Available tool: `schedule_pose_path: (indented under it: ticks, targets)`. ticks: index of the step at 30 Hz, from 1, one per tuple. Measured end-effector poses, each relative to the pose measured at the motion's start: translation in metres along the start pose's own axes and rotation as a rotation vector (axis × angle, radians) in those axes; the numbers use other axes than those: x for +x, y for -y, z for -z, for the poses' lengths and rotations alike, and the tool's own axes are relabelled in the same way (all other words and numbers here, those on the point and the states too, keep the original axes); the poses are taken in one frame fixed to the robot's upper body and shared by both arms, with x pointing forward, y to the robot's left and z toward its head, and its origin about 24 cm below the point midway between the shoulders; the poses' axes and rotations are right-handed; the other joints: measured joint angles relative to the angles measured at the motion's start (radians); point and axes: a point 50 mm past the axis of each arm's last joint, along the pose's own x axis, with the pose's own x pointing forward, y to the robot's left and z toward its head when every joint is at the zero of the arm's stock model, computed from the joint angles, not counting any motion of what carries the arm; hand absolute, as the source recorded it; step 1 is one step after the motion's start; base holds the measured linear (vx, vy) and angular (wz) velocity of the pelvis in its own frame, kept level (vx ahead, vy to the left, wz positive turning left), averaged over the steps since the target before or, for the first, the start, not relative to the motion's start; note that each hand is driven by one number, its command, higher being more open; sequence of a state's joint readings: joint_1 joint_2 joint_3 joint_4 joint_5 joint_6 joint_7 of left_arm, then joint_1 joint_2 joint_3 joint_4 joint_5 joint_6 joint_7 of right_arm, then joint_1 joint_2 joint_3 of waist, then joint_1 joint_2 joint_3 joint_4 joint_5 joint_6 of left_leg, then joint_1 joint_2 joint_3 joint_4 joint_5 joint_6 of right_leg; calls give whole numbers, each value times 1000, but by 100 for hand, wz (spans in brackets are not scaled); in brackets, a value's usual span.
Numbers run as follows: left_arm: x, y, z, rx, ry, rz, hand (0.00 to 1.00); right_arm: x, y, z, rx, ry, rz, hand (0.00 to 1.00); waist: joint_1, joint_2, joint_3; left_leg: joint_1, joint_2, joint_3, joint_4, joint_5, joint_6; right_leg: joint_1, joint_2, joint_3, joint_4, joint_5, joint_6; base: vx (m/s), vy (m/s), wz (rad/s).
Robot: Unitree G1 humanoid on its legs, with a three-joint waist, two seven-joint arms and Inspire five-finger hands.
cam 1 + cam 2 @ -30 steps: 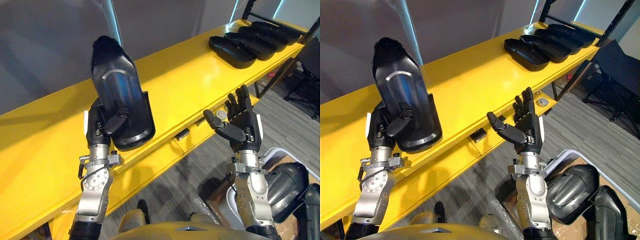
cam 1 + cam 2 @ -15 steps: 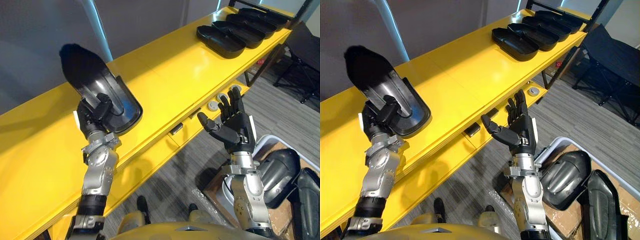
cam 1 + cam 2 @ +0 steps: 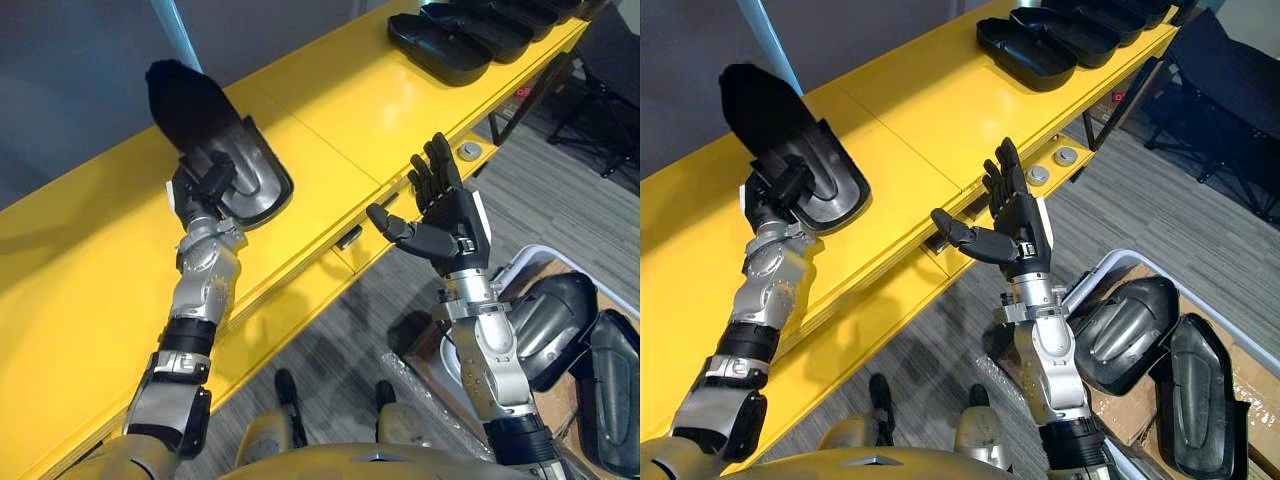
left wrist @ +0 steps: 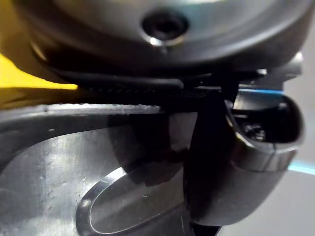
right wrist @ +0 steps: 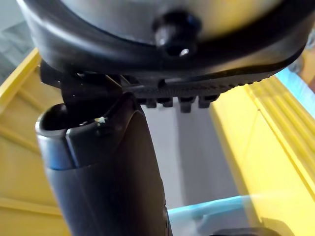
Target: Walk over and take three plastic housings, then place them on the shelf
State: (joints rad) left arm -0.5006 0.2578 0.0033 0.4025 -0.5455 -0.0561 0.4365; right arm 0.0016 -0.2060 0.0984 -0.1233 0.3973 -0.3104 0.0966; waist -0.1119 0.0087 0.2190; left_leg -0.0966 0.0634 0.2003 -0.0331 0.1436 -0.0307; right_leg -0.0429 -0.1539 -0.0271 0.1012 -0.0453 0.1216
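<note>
**Placement of a housing on the shelf.** The left hand (image 3: 205, 185) is clamped on the black plastic housing (image 3: 225, 145). The thumb lies on its glossy hollow face and the fingers are wrapped behind the broad end. You hold the housing over the yellow shelf (image 3: 340, 110), in the stretch near the robot's left. Its broad end is low and close to the surface. You cannot tell from these views whether it is touching.

**Handling.** Treat the housing as a stiff, thin-walled moulded shell, probably light for its length. The smooth inner face looks slippery, so a pinch there alone may slide. The rim of the broad end, where you grip now, is the sounder hold, with the thumb inside and the fingers outside. A hard knock on the shelf edge could scuff or crack the rim.

**Orientation.** The long axis runs from the broad end at the hand up and away to the narrow rounded tip. The tip points toward the wall behind the shelf. The hollow side faces upward, and the tip stands higher than the broad end, so the housing is tilted, not flat.

**Other elements.** The right hand (image 3: 445, 215) hangs in front of the shelf edge, fingers spread and straight, holding nothing. A row of placed housings (image 3: 440, 48) lies side by side at the far right of the shelf, hollow side up. Spare housings (image 3: 1120, 335) lie low beside the right arm.
</note>
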Motion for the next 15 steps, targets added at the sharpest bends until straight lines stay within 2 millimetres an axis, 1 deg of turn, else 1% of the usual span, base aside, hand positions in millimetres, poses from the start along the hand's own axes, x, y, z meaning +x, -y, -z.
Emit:
schedule_pose_path:
  ticks: [6, 12, 15]
  targets:
    - [6, 7, -5, 44, 1, 21, 100, 3, -2, 0, 4, 2, 5, 100, -3, -3, 18, 14, -1, 3, -37, 21, 2, 0, 0, 3, -1, 5, 2, -6, 2, -1]
    - [9, 9, -8, 46, 8, -47, 100, 4, -3, 2, 6, -3, 2, 100, -8, -13, 27, 25, -1, 9, -51, 26, 0, -3, 0, 7, -2, 5, 1, -12, 5, -1]
    - [10, 10, -9, 52, 18, -110, 100, 3, -6, 5, 14, -16, -10, 100, -26, -16, 29, 25, 0, 9, -52, 29, -2, -3, 1, 7, -1, 5, 0, 0, 0, 0]
